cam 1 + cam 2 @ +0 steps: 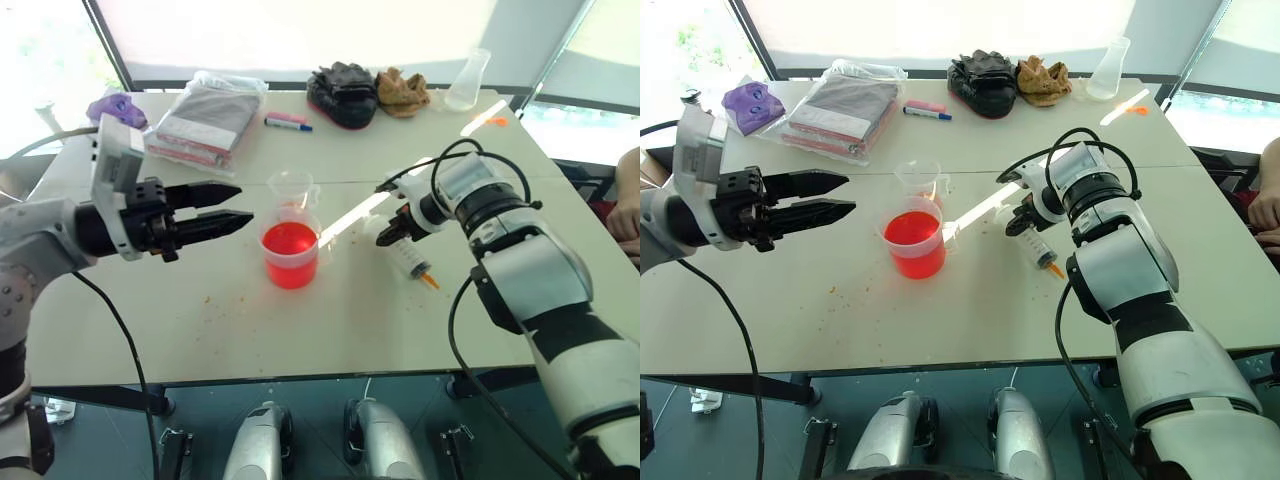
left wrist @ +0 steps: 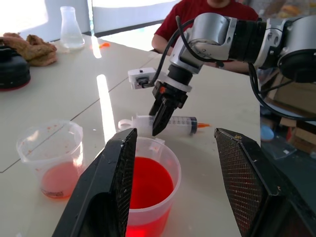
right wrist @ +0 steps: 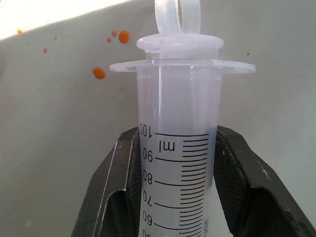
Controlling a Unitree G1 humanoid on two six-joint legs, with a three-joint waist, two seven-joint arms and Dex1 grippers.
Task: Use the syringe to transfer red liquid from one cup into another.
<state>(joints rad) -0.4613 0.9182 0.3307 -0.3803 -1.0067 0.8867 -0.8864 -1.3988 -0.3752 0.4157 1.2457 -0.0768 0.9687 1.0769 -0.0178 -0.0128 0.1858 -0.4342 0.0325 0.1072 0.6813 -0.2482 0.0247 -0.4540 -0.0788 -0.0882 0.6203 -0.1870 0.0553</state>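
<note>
Red liquid [image 1: 290, 244] fills the wider cup [image 1: 291, 268] mid-tabletop [image 1: 200, 320], the smaller cup [image 1: 290, 188] at its 12 o'clock. At its 3 o'clock, the right claw [image 2: 159, 129] clamps the lying syringe [image 1: 409, 258]. Left claw [image 1: 236, 207] hovers parted at 9 o'clock.

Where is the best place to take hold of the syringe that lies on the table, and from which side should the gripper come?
Grip the syringe across its clear barrel near the flange, coming from above. It lies flat on the table, so only the barrel's sides offer two opposite faces. The right gripper is already shut on it there, clear of the orange tip.
</note>
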